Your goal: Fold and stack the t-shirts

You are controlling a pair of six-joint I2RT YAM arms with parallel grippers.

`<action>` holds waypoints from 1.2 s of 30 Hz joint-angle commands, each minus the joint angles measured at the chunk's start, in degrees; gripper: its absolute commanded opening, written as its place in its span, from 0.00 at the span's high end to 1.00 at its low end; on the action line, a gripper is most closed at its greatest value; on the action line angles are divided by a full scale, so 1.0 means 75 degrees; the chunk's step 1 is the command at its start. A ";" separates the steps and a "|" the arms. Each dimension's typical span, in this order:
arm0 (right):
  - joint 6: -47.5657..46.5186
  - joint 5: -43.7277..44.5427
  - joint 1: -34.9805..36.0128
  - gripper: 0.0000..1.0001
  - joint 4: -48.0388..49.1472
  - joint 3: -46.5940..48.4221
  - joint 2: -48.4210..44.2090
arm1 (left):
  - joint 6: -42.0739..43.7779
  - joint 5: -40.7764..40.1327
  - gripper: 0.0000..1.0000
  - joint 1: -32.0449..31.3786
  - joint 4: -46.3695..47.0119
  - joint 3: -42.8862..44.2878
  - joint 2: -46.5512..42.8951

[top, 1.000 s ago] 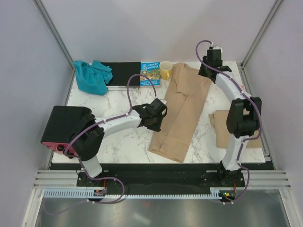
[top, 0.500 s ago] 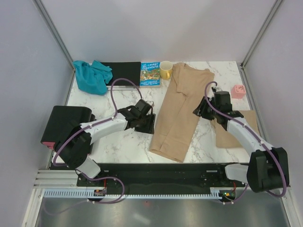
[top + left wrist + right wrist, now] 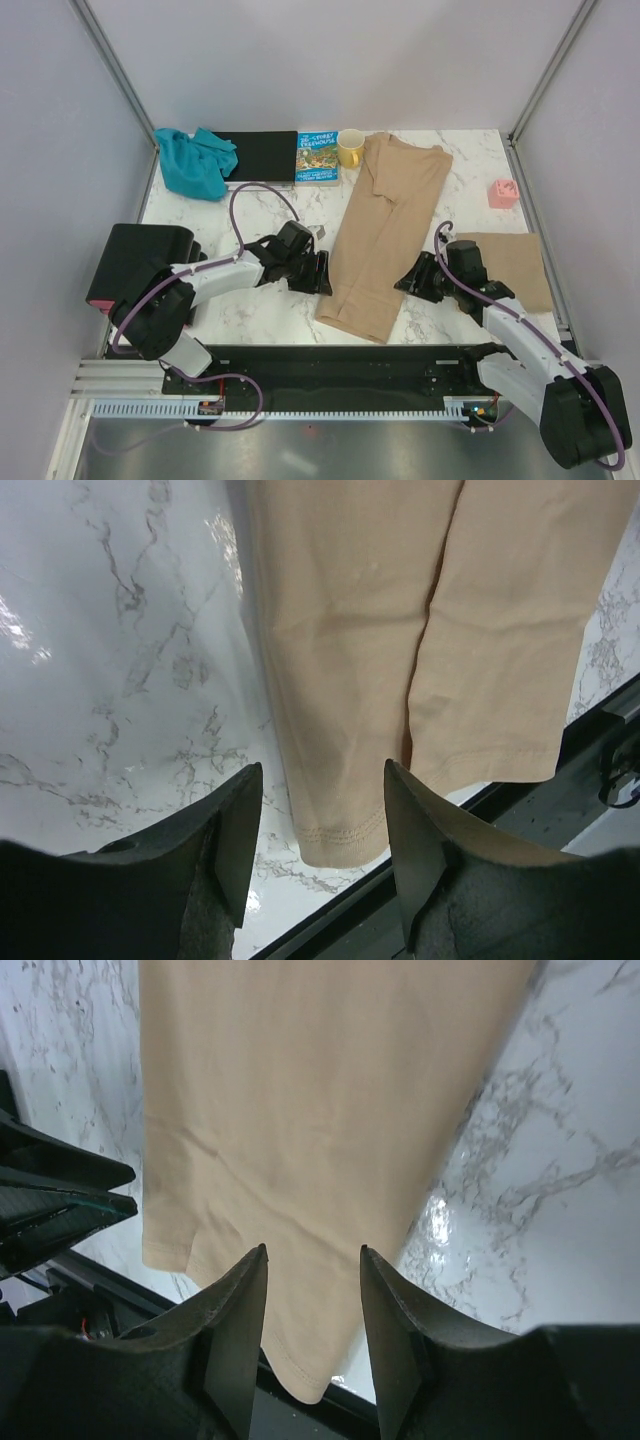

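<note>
- Down near the marble table, the left gripper sits just beside the long tan t-shirt, at the left edge of its near end
- Its two dark fingers are spread wide and hold nothing; in the wrist view the shirt's stitched hem corner lies flat beyond the gap
- Across the cloth, the right gripper sits just beside the long shirt's right edge, also at the near end, pointing in toward it
- Its jaws are parted as well and grip nothing, with flat tan cloth showing between them; whether either gripper's tips touch the cloth cannot be told
- The long tan t-shirt lies folded into a narrow strip, its hem end at the table's near edge and its wider end toward the far edge, leaning slightly to the right
- A second tan t-shirt lies flat to the right of the long shirt's near half, apart from it
- A yellow mug stands just left of the long shirt's far end, with a picture book and a black board farther left
- The teal-blue garment lies crumpled well to the left of the long shirt's far end, overlapping the board's left edge
- A small pink object sits well to the right of the long shirt's far end
</note>
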 commanded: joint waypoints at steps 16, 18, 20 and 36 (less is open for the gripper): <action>0.1809 0.0968 0.2008 0.51 -0.0413 -0.0995 -0.0572 | -0.0220 0.0504 0.41 0.0020 0.0445 -0.0800 -0.0156; 0.1926 0.1389 0.2301 0.51 -0.0822 -0.0948 -0.0876 | -0.0197 0.0492 0.41 0.0020 0.0457 -0.0812 -0.0168; 0.2102 0.1507 0.2419 0.50 -0.1126 -0.0995 -0.1226 | -0.0197 0.0527 0.42 0.0020 0.0445 -0.0777 -0.0144; 0.2758 0.1871 0.3263 0.49 -0.0649 -0.1381 -0.0902 | -0.0197 0.0410 0.42 0.0020 0.0433 -0.1011 -0.0601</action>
